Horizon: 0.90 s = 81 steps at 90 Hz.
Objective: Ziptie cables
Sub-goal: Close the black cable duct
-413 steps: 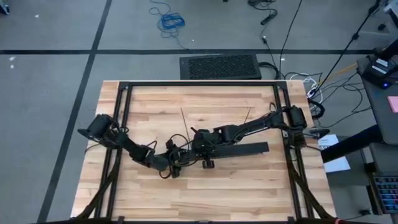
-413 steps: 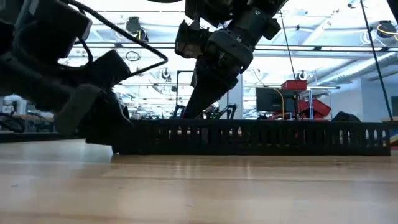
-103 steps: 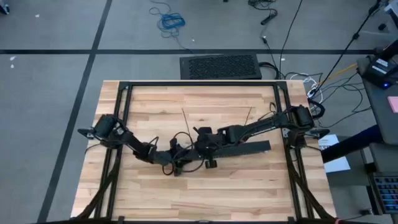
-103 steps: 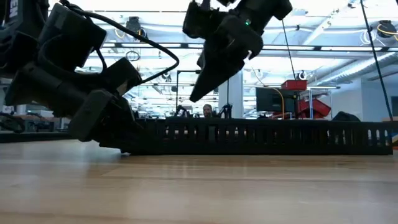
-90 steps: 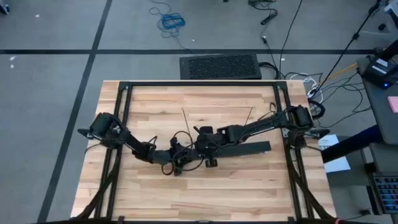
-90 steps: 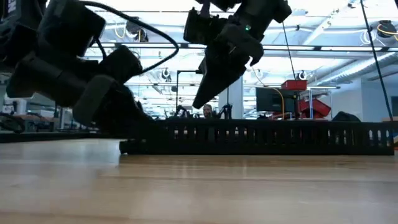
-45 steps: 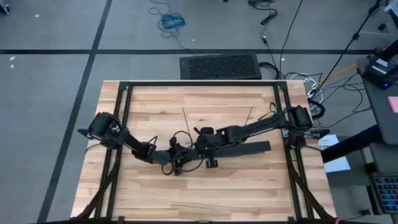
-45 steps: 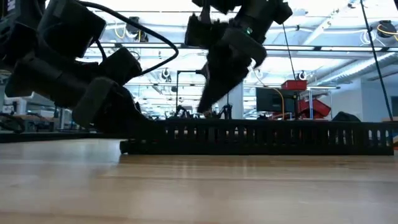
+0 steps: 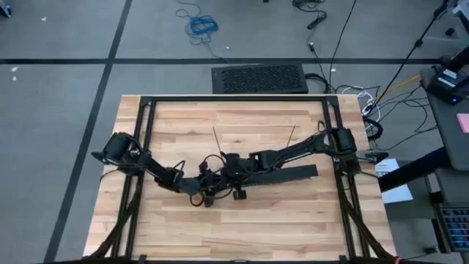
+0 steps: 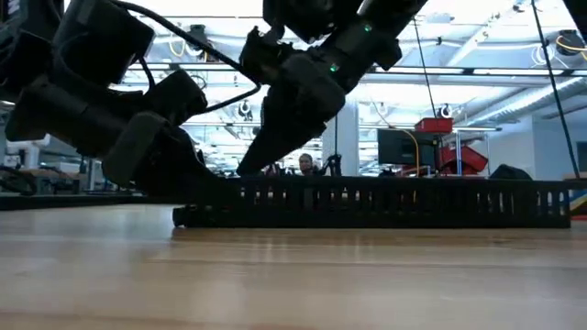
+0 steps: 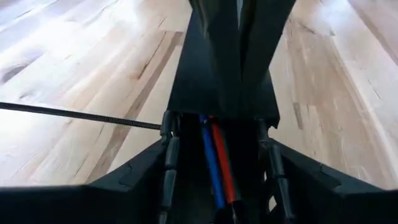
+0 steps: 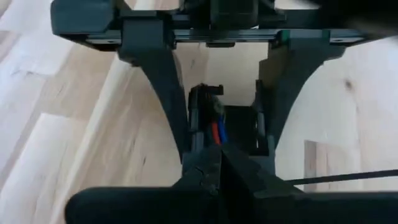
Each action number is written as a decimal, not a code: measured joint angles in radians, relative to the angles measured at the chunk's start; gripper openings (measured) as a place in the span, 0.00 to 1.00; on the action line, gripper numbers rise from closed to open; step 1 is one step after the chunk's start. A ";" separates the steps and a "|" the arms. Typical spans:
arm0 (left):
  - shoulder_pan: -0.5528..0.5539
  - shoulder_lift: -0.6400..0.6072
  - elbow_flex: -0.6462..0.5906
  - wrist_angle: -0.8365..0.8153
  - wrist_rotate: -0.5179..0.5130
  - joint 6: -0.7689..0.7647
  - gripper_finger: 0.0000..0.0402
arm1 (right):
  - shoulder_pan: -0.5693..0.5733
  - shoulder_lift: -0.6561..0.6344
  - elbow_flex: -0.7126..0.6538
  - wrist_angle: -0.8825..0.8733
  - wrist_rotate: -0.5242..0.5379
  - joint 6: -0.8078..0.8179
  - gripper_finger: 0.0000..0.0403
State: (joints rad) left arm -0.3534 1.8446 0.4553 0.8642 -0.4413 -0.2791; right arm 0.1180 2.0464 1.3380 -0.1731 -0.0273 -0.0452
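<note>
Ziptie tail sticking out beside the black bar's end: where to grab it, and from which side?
Probably mid-length on the ziptie tail, clear of the black bar. Come from above and pinch across its width: it is thin and straight, and it runs sideways out over bare table.

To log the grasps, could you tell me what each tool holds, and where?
The left tool clamps the black bar at its end. The right tool is shut by the cables; any hold cannot be told.
</note>
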 joint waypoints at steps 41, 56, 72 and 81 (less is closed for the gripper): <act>0.000 0.001 0.002 -0.024 0.003 0.004 0.56 | 0.032 -0.219 -0.008 -0.270 0.152 0.001 0.00; 0.000 0.001 0.001 -0.026 0.006 0.004 0.56 | 0.025 -0.193 -0.006 -0.328 0.159 0.037 0.00; 0.000 0.002 0.000 -0.025 0.014 0.003 0.52 | 0.025 -0.102 -0.009 -0.243 0.101 0.027 0.00; -0.001 0.001 -0.002 -0.029 0.014 0.000 0.48 | 0.018 -0.054 -0.006 -0.160 0.069 0.015 0.00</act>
State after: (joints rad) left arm -0.3546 1.8458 0.4534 0.8352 -0.4269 -0.2796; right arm 0.1365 1.9929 1.3324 -0.3335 0.0418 -0.0304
